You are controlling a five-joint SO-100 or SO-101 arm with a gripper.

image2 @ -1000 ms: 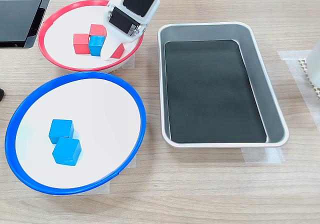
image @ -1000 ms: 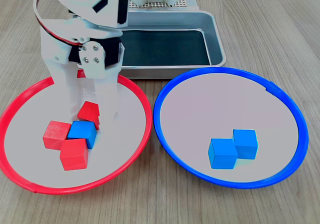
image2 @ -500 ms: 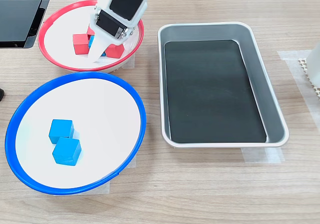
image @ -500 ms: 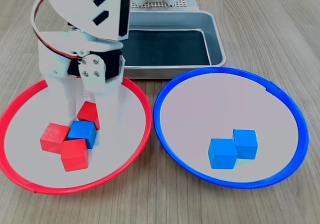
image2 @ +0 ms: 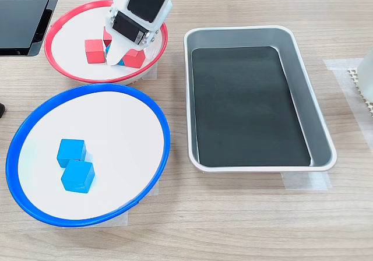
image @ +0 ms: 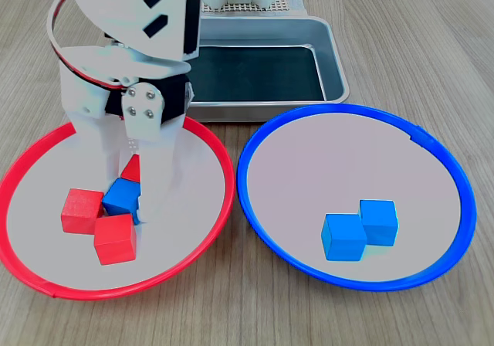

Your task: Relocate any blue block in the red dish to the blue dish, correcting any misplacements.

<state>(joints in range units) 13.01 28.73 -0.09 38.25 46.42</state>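
Wood-grain table (image: 432, 45), glossy round dishes. Blue block (image: 122, 198) sat in red dish (image: 212, 157) among matte red cubes (image: 82, 210); white gripper (image: 131, 207) straddled it, jaws spread. Blue dish (image: 255, 141) beside.

Readable text: none showing in either exterior view.
Arm casing (image: 131, 22): showing only black slot marks, no letters.
Metal tray (image2: 303, 80): carrying no label or number.
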